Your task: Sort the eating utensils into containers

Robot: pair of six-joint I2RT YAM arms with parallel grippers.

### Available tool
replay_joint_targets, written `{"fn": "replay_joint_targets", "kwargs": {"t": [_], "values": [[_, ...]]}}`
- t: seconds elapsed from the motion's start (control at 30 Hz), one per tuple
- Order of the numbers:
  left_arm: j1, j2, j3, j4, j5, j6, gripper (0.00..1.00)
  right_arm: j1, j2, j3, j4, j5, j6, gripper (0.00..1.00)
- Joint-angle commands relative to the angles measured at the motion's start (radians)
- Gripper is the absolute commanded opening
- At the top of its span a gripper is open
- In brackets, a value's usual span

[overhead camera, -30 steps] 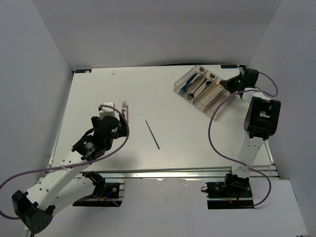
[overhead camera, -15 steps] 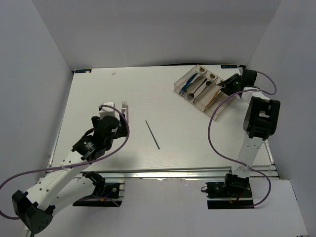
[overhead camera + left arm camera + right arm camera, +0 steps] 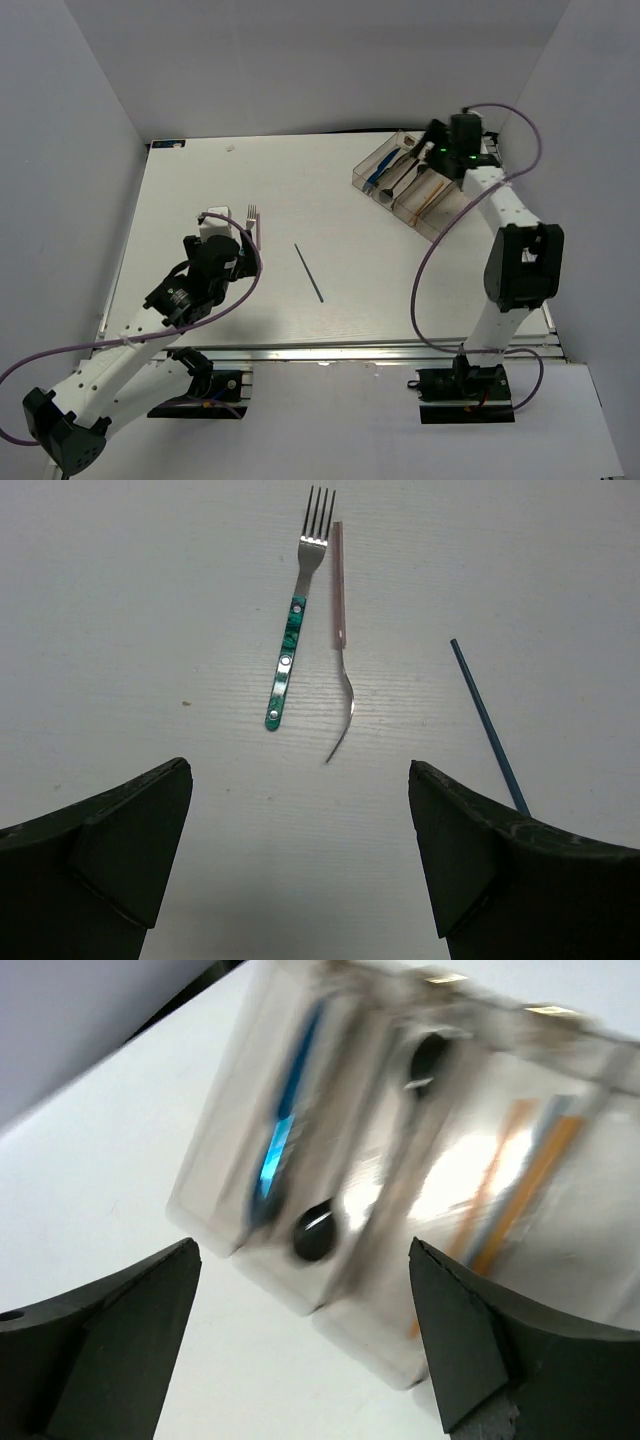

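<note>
Two tan marks [image 3: 446, 978] on the bins [image 3: 365, 1345] are blurred, unreadable.

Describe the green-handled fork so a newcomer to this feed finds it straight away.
On the white table, just ahead of the left gripper, two pieces of cutlery lie side by side. The fork is the left one in the wrist view; its mottled green handle and four tines set it apart from the pale-handled piece beside it.

Robot lab booth: bare white walls [image 3: 80, 120] around white table [image 3: 250, 180], aluminium rail [image 3: 330, 352] at edge.
</note>
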Motion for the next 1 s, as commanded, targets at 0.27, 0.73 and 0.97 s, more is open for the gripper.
{"fn": "replay_joint_targets", "kwargs": {"t": [0.27, 0.73, 0.97], "values": [[-0.001, -0.063, 0.010, -0.012, -0.085, -0.031, 0.98, 0.680, -0.071, -0.062, -0.214, 0.142, -0.283, 0.88], [-0.002, -0.083, 0.006, -0.002, -0.058, -0.020, 0.98, 0.958, 0.123, -0.059, -0.426, 0.241, -0.183, 0.50], [-0.001, -0.091, 0.004, 0.003, -0.045, -0.017, 0.98, 0.958, 0.167, -0.115, -0.408, 0.193, -0.182, 0.40]]}}
